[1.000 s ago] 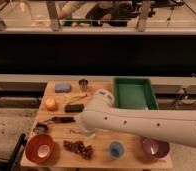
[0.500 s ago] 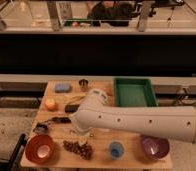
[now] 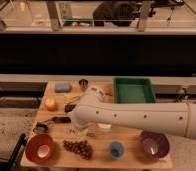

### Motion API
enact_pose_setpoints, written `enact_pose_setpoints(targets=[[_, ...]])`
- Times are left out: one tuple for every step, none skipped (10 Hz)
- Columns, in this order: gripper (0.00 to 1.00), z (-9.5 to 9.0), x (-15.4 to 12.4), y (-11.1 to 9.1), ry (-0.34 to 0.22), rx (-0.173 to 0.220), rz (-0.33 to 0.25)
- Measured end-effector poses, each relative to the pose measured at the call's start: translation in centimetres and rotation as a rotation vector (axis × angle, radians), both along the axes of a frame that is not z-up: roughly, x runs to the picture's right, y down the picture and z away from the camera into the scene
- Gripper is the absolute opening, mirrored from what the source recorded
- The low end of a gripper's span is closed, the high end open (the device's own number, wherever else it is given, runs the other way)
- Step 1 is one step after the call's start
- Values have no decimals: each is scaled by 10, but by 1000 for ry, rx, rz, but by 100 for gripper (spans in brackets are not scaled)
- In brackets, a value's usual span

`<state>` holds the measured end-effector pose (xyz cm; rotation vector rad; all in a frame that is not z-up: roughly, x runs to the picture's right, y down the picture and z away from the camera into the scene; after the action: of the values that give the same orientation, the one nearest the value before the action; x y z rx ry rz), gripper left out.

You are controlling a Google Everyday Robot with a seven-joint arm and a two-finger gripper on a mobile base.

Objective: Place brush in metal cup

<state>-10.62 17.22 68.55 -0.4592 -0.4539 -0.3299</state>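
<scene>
The brush point(image 3: 60, 120) lies flat on the wooden table point(image 3: 136, 112) at its left side, dark and slim. The metal cup point(image 3: 83, 83) stands upright at the table's back edge, between a blue sponge and a green tray. My white arm reaches in from the right across the middle of the table. My gripper point(image 3: 80, 131) hangs down from the arm's end, a little right of the brush and well in front of the metal cup. The brush lies apart from the gripper.
A green tray point(image 3: 134, 90) is at the back right and a blue sponge point(image 3: 62, 87) at the back left. An orange point(image 3: 50, 104), a black block point(image 3: 70, 107), a silvery utensil point(image 3: 41, 128), a red bowl point(image 3: 39, 148), grapes point(image 3: 78, 147), a blue cup point(image 3: 116, 149), a purple bowl point(image 3: 154, 145) and a white cup point(image 3: 105, 127) also stand on the table.
The arm's end has swung left and slightly toward the back of the table, closer to the brush. The objects on the table have not moved.
</scene>
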Motion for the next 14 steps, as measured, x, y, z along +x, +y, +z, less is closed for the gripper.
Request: enact_pose_setpoints(targets=[[80, 6, -4, -4, -7, 6, 5], [80, 8, -7, -6, -14, 12, 7], [80, 12, -13, -9, -28, 20, 15], [80, 21, -15, -14, -43, 28, 38], [80, 29, -18, -19, -55, 31, 57], [80, 37, -24, -22, -69, 26, 75], [80, 43, -27, -25, -78, 22, 90], [80, 51, -33, -29, -86, 16, 106], [80, 59, -41, -30, -93, 9, 112], [80, 63, -49, -31, -99, 1, 115], [80, 70, -57, -31, -101, -8, 119], [80, 77, -66, -32, -104, -18, 125], [80, 82, -67, -33, -100, -19, 128], [80, 90, -68, -32, -93, -22, 134]])
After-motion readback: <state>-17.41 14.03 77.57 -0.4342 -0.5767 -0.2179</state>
